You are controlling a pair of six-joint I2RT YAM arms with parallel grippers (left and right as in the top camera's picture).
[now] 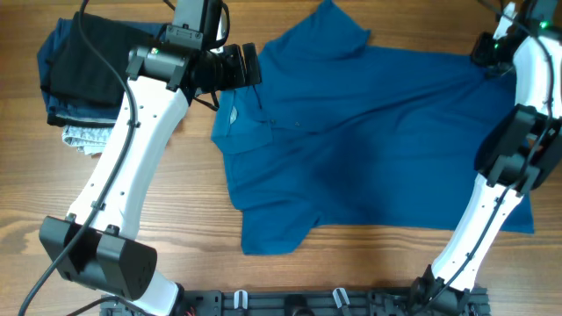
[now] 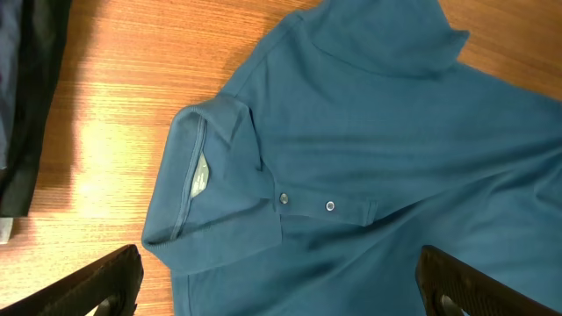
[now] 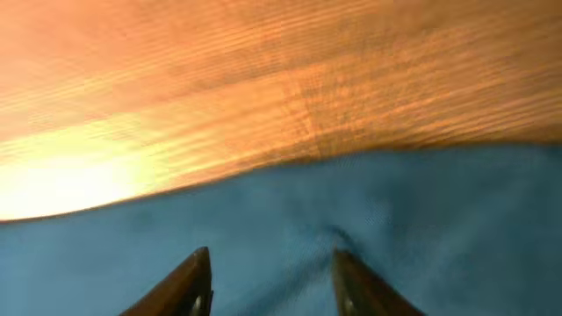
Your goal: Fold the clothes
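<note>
Medium-blue short-sleeved soft-fabric shirt spread flat on wooden table, centre toward 3 o'clock. Collar points to 9 o'clock, hem at 3 o'clock. No fold made yet.
Left claw hovers over collar, spread wide, empty; likely lining up collar-end grab.
Right claw low over hem at 2 o'clock, fingers parted, cloth beneath not pinched; view blurred.
Black folded garment parked at 10 o'clock, apart from shirt.

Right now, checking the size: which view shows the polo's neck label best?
Left wrist: the label sits sharp inside the open collar. Overhead shows only a pale speck there; right wrist shows just blurred blue fabric.
</note>
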